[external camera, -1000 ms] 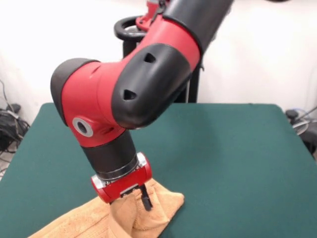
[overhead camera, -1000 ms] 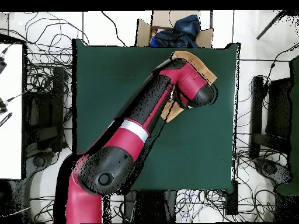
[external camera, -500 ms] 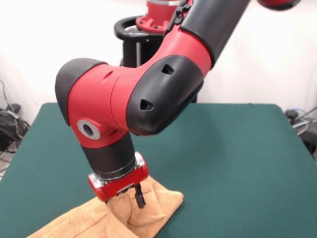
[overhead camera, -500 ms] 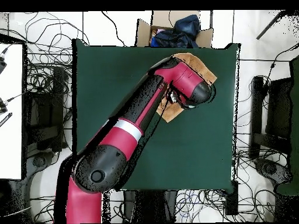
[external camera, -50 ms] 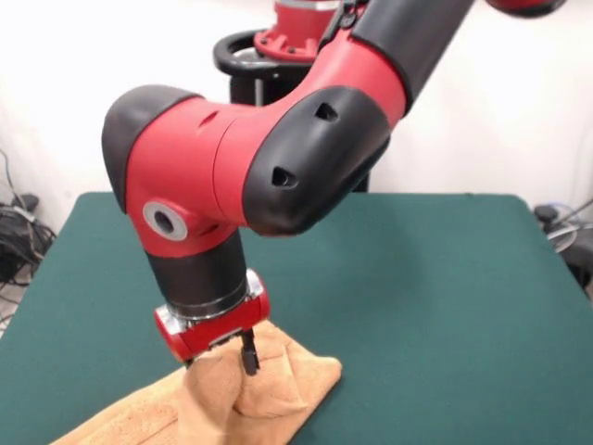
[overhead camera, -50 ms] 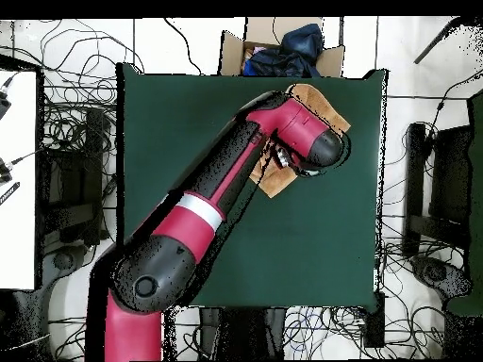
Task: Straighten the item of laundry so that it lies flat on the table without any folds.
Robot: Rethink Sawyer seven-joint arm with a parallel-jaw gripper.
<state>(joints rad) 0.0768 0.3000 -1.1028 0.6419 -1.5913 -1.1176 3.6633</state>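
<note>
The item of laundry [external camera, -50 ms: 278, 389], a peach-tan towel, lies bunched at the near left of the green table [external camera, -50 ms: 445, 278], and part of it runs off the bottom edge of the front view. A ridge of cloth rises up to my gripper [external camera, -50 ms: 243, 362], which stands right on the heap and is fully open. One black finger [external camera, -50 ms: 248, 356] shows against the cloth. From overhead the towel [overhead camera, -50 ms: 327, 109] peeks out on both sides of the arm near the table's [overhead camera, -50 ms: 189, 123] top right, and the arm covers the gripper.
A cardboard box [overhead camera, -50 ms: 283, 47] holding dark blue cloth sits just past the table's edge in the overhead view. Cables and black stands surround the table. My bulky red and black arm [external camera, -50 ms: 250, 167] hangs over the left half.
In the front view the gripper has moved left and slightly up, and the towel's raised ridge has followed it. The arm's elbow has swung the other way, to the right.
</note>
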